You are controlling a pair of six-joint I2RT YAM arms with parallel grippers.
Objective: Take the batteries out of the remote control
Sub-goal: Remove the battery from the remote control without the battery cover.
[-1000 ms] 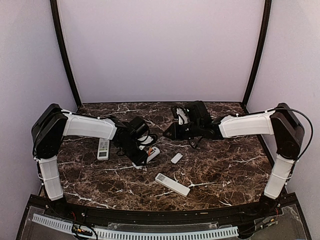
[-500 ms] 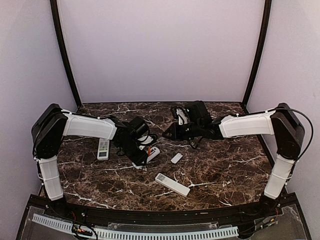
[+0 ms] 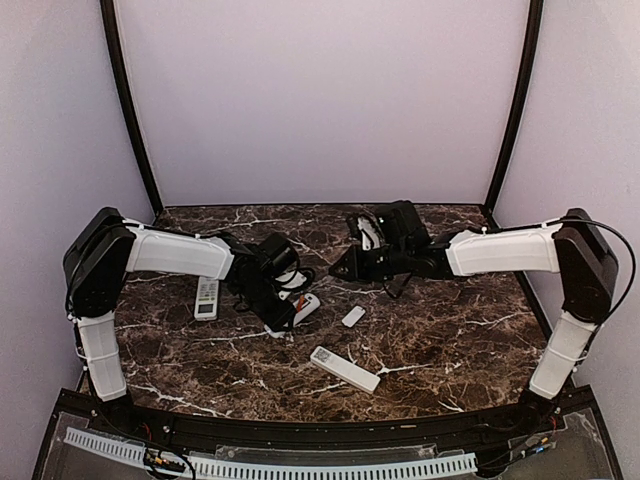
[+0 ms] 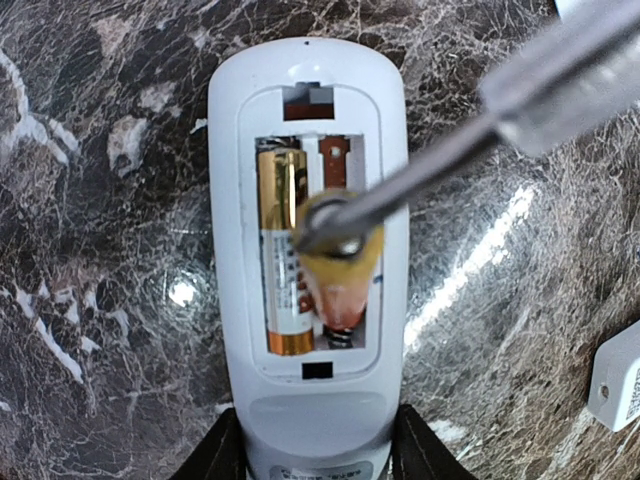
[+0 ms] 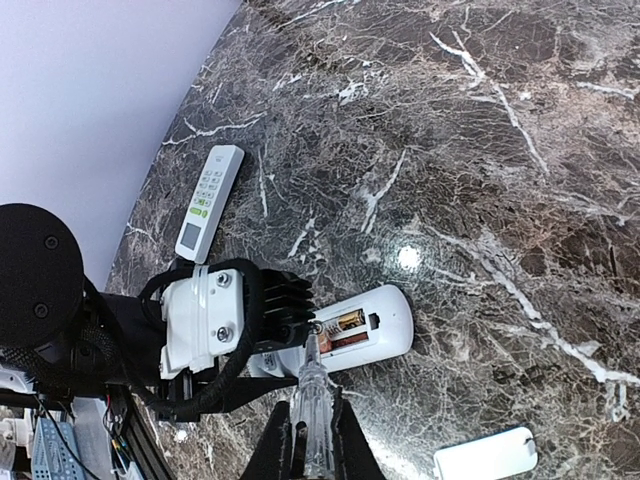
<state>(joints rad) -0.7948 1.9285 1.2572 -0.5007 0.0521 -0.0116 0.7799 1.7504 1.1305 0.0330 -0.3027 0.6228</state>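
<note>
batteries [image 4: 281,262]: two in remote [image 4: 312,402] tight in left claw [image 4: 316,456], screwdriver [image 4: 478,132] tight in right claw [image 5: 312,438]

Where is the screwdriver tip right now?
In the left wrist view, the tip of the screwdriver sits against the raised end of the lifted battery in the open white remote, beside the gold battery lying flat in its slot.

Dark white-veined marble tabletop [image 3: 460,345], plain pale lilac walls [image 3: 320,100], black corner posts [image 3: 127,110]
</note>
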